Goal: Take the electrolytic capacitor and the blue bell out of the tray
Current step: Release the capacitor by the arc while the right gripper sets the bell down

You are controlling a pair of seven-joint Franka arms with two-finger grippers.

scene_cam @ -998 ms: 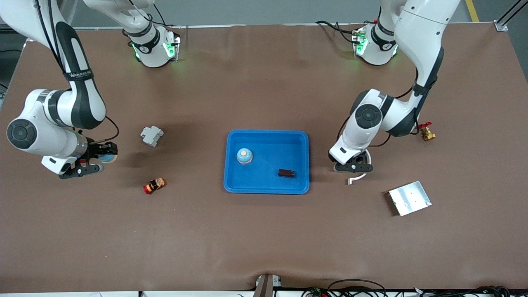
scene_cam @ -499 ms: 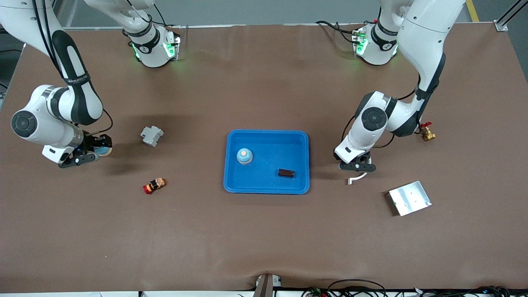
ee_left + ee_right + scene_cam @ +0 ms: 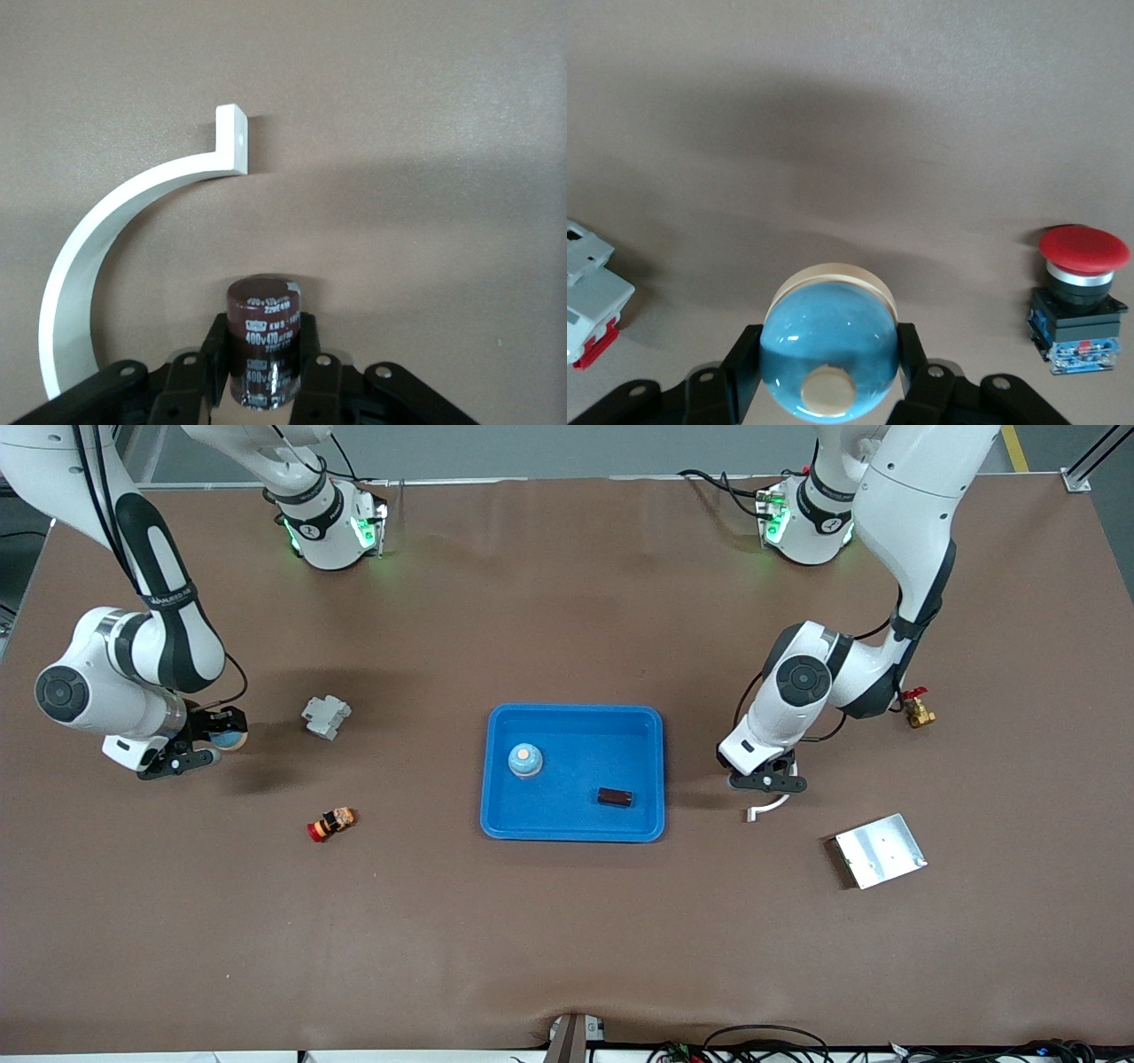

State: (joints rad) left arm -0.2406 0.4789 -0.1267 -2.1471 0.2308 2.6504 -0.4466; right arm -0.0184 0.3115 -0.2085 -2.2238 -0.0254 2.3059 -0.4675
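Both arms are out past the blue tray (image 3: 574, 722) w/ loads. The left gripper (image 3: 264, 376) is clamped on a capacitor (image 3: 262, 336), low over the table by a white curved bracket (image 3: 115, 230), prob. to set it down. The right gripper (image 3: 830, 376) grips a blue bell (image 3: 828, 350), between a grey block (image 3: 589, 297) & a red push button (image 3: 1081, 297). Another bell (image 3: 524, 760) & a dark capacitor (image 3: 615, 797) sit in the tray.

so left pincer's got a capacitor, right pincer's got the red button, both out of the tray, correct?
Not the button. The right wrist view shows the right pincer shut on a blue bell; the red button stands on the table. The left pincer holds a capacitor, both outside the tray.
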